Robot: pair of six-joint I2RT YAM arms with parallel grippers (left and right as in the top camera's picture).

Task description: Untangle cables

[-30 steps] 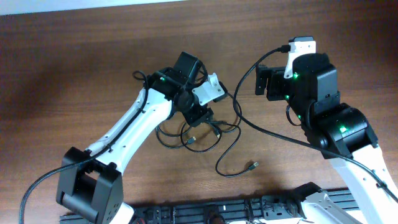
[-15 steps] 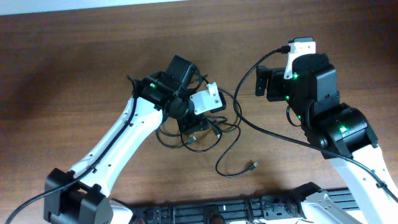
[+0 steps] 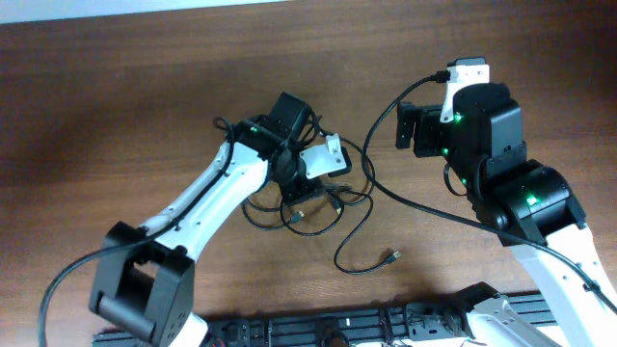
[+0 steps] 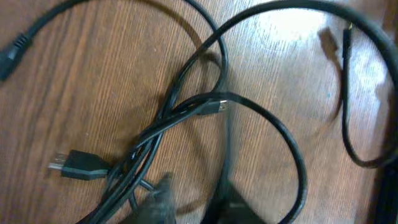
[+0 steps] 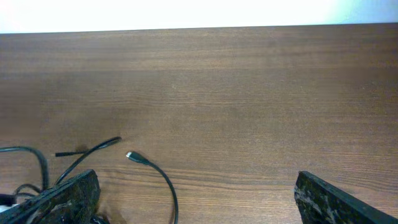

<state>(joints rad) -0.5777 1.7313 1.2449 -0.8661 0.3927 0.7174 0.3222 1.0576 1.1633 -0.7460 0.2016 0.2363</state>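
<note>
Cables (image 4: 180, 115): we are seeing them lying in tangled loops on the wooden table (image 5: 249, 93), right beneath the left gripper (image 4: 198, 202); we cannot tell whether its jaws are clamping anything. Right gripper (image 5: 196, 186) is hovering well apart, jaws spread wide, empty.

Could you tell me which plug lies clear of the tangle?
The plug ending the lone curving cable, off by itself; the others lie within the tangle.

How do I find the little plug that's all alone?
On the brown table, find the tangle of thin black cables in the middle. One curls out toward the near edge, and its small plug lies alone on bare wood.
</note>
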